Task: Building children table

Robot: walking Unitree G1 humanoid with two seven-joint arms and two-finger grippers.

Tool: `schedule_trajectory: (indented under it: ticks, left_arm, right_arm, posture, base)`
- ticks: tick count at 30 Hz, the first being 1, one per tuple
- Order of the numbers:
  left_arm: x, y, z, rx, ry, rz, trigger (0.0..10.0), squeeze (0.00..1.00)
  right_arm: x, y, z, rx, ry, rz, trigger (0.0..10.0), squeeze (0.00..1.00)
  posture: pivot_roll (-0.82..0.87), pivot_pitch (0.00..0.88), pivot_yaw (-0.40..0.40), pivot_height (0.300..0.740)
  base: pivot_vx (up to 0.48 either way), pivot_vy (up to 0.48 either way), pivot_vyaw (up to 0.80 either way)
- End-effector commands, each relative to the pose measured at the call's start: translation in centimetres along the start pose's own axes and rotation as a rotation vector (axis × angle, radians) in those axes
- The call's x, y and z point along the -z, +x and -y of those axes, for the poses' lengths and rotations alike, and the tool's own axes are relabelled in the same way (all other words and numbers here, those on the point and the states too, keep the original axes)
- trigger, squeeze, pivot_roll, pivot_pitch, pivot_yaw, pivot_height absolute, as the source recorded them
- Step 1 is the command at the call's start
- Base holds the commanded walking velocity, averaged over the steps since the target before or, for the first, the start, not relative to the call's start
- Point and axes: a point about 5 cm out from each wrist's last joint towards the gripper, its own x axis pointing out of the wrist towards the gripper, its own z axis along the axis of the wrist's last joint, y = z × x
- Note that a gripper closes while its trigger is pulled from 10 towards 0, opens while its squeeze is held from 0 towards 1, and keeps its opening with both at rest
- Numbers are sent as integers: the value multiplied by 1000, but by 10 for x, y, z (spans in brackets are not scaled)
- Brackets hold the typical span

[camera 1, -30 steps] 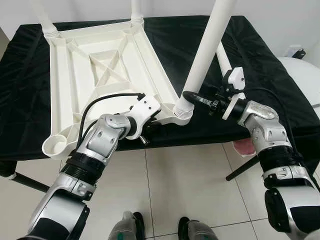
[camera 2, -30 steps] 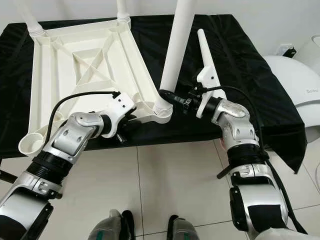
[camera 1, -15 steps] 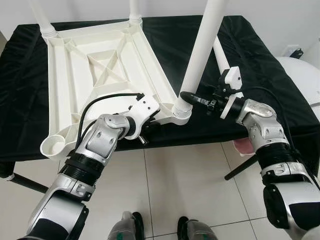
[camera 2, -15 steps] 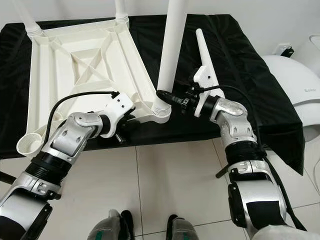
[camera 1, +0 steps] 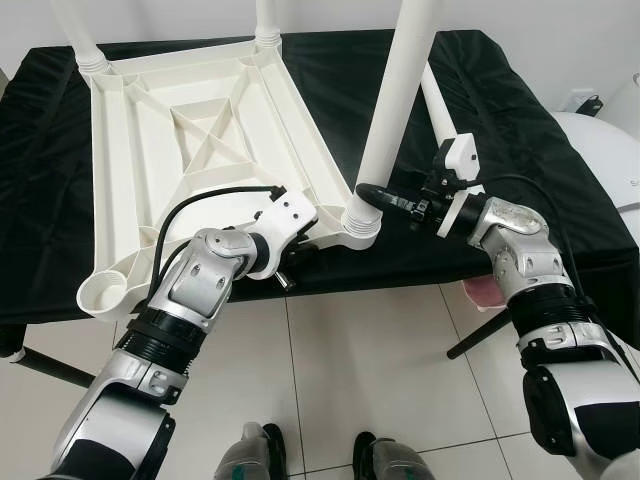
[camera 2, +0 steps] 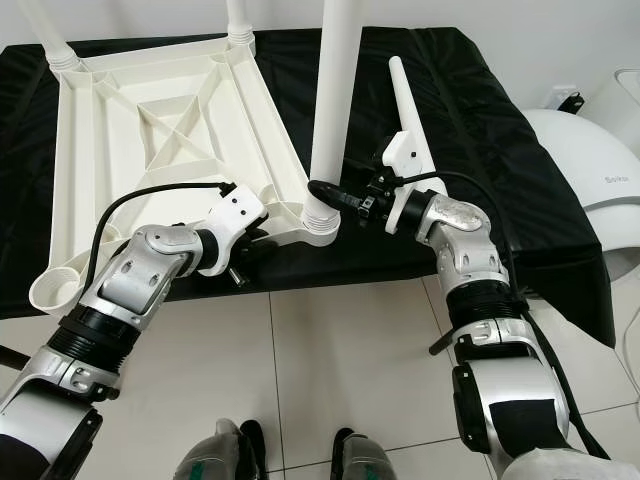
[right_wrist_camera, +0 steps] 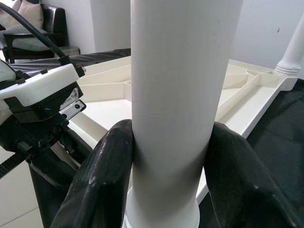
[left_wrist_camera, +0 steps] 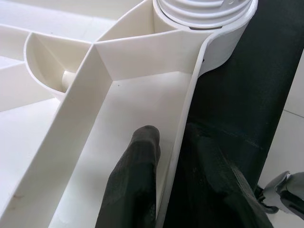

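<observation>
The white plastic children table (camera 1: 130, 150) lies upside down on a black cloth. Two white legs (camera 1: 75, 25) (camera 1: 266, 15) stand in its far corners. A third leg (camera 1: 395, 100) stands nearly upright in the near right corner socket (camera 1: 360, 222). My right gripper (camera 1: 372, 192) is shut on this leg just above the socket, its fingers (right_wrist_camera: 102, 175) on either side of the tube (right_wrist_camera: 175, 95). My left gripper (camera 1: 305, 248) is shut on the table's rim (left_wrist_camera: 187, 123) beside that socket. A loose fourth leg (camera 2: 405, 95) lies on the cloth behind my right wrist. The near left socket (camera 1: 105, 293) is empty.
The black-covered work table (camera 1: 540, 130) ends just in front of me, with tiled floor (camera 1: 380, 370) below. A white rounded object (camera 1: 610, 150) stands at the right. A black support leg (camera 1: 480, 335) slants under the work table's right side.
The leg in my right gripper has tipped from leaning right to nearly upright in its socket. The right gripper shifted slightly left. My left gripper has kept its hold on the rim.
</observation>
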Motion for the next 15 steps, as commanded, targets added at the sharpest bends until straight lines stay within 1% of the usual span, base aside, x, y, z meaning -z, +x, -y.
schedule_trajectory:
  ticks: [1,11,15]
  left_arm:
    - [-9,-6,-5,-73,30,33,10000,0]
    - [-10,-6,-5,-73,30,39,10000,0]
    - [-11,-6,-5,-74,30,38,10000,0]
  right_arm:
    - [20,4,-12,-62,45,-79,10000,0]
    - [21,3,-11,-5,63,-51,10000,0]
    - [22,1,-10,43,68,-46,10000,0]
  posture:
    - [-85,183,-2,740]
    - [-86,184,-1,740]
    - [-89,184,-1,740]
  base:
    - [0,0,0]
    - [0,0,0]
    - [0,0,0]
